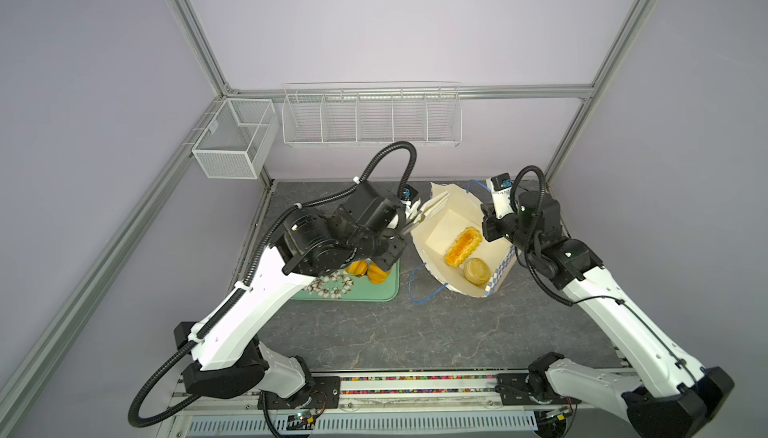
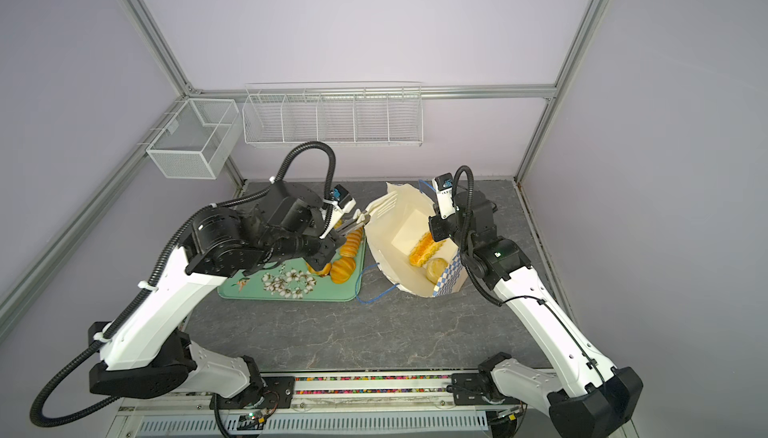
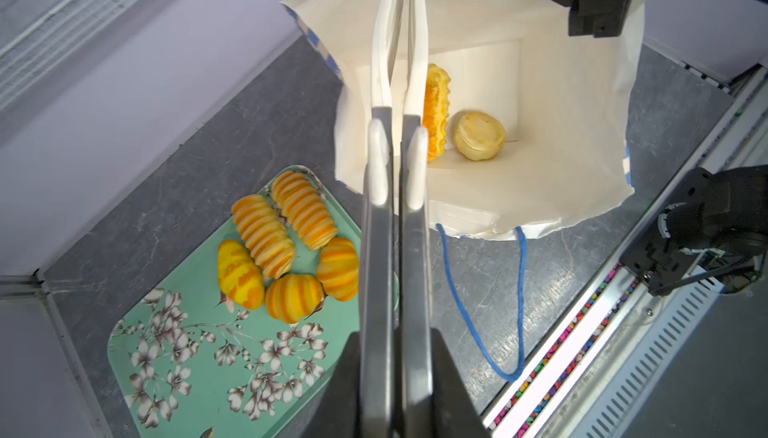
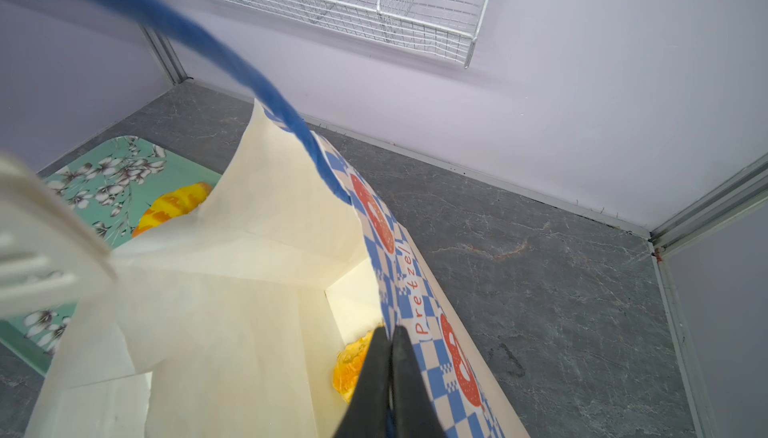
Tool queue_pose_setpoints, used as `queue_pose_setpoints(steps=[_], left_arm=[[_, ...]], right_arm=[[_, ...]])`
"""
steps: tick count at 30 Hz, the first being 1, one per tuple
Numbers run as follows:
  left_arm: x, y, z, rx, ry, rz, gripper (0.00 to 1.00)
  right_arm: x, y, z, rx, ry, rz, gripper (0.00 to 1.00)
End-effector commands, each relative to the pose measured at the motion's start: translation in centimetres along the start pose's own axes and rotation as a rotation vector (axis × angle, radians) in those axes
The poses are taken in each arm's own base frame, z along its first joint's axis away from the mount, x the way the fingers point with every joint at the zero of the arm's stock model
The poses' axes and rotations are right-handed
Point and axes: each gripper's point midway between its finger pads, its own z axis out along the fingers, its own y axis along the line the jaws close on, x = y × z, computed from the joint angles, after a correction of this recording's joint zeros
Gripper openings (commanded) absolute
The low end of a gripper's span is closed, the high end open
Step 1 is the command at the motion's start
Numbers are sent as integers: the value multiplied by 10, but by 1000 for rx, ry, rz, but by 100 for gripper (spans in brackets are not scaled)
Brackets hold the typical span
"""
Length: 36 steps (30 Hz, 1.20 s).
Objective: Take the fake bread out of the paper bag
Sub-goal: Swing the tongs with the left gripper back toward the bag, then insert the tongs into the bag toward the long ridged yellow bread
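Close in, the right gripper (image 4: 390, 344) angles down, black jaws pressed together on the cream paper bag's (image 1: 436, 228) checkered rim, while the left gripper (image 3: 397, 124), stretched over the mint floral tray (image 3: 208, 390), reaches empty over the bag's open mouth, glossy golden fake bread (image 1: 462, 244) lying inside.

Bright even light, soft shadows; the blue cord (image 4: 187, 30) is blurred

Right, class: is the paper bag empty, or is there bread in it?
Not empty. Two pieces lie inside the paper bag, seen through its open mouth: a ribbed golden pastry and a pale round bun.
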Motion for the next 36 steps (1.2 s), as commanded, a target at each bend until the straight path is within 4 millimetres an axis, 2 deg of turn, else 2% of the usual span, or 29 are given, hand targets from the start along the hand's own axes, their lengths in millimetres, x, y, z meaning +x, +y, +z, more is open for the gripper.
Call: queue_pose_setpoints(steps=[1,5,8,10,16,20,23,27,31,36], left_arm=[[8,-20,39,-8,139,-15,17],[10,-35,74,-1,229,-114,17],[3,-49,88,47,246,-192,18],[1,-55,99,57,256,-217,18],[23,-60,131,11,354,-299,18],[23,-67,128,49,321,-366,19],[25,-62,125,57,250,-390,21],[46,-43,132,9,241,-465,22],[58,-40,133,27,259,-500,22],[30,-66,129,192,173,-470,25]], right_arm=[[0,1,-5,-16,-48,37,7],[2,10,-6,-61,-69,51,7],[-4,18,-15,-105,-89,27,7],[-1,20,-17,-115,-89,3,7],[16,31,-16,-149,-78,-22,7],[17,37,-27,-179,-71,-5,7],[22,45,-36,-217,-67,2,7],[36,51,-44,-247,-51,8,7],[47,49,-44,-235,-35,22,7],[39,51,-50,-250,-22,38,7]])
